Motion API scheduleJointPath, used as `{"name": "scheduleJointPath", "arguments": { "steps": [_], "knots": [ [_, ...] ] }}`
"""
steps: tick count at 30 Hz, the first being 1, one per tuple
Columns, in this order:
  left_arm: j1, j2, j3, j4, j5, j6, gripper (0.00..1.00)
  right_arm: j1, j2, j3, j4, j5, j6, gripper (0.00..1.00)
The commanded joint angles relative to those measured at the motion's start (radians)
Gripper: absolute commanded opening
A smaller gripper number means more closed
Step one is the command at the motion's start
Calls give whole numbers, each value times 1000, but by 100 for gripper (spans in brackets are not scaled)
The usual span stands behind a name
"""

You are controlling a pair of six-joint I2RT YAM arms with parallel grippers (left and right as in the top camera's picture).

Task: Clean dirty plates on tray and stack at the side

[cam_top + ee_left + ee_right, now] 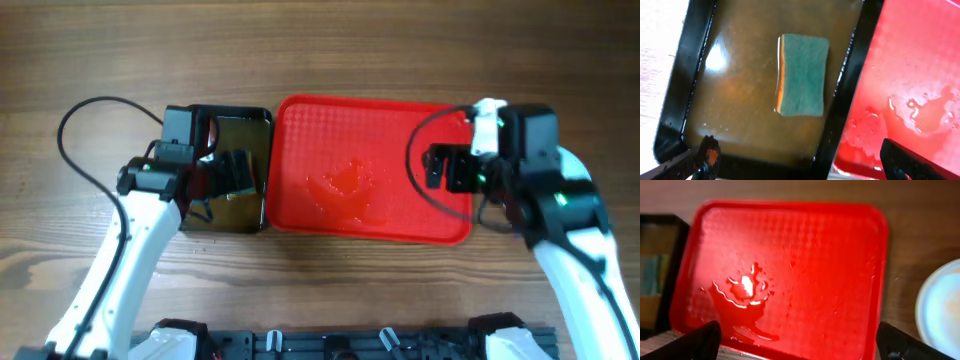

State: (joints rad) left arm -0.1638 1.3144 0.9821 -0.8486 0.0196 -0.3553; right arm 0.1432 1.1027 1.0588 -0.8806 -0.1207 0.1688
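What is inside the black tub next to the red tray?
The black tub holds brownish water, and one green sponge with an orange edge lies in it. The tub floor under the sponge is covered, and the water is too murky to show the bottom clearly.

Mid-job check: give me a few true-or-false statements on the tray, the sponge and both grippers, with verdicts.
1. No plates lie on the red tray. True.
2. The left gripper is holding the sponge. False: it is open, and the sponge lies in the brown water of the black tub.
3. A puddle sits on the tray. True.
4. The right gripper is shut on a plate. False: it is open and holds nothing; a plate shows beside the tray at the right edge of the right wrist view.
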Motion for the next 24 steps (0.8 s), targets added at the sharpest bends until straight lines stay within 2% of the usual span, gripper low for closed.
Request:
{"name": "scheduleJointPath", "arguments": {
  "steps": [1, 6, 10, 24],
  "knots": [
    [-56, -124, -1, -13, -36, -20, 100, 4, -168, -52, -6, 36, 13, 100],
    [-216, -370, -6, -57, -203, -50, 100, 4, -386, -110, -77, 35, 16, 100],
    [-283, -526, -13, -55, -208, -49, 100, 4, -434, -110, -116, 35, 17, 99],
    [-283, -549, -13, -55, -208, -49, 100, 4, -367, -111, -115, 35, 16, 100]
  ]
}}
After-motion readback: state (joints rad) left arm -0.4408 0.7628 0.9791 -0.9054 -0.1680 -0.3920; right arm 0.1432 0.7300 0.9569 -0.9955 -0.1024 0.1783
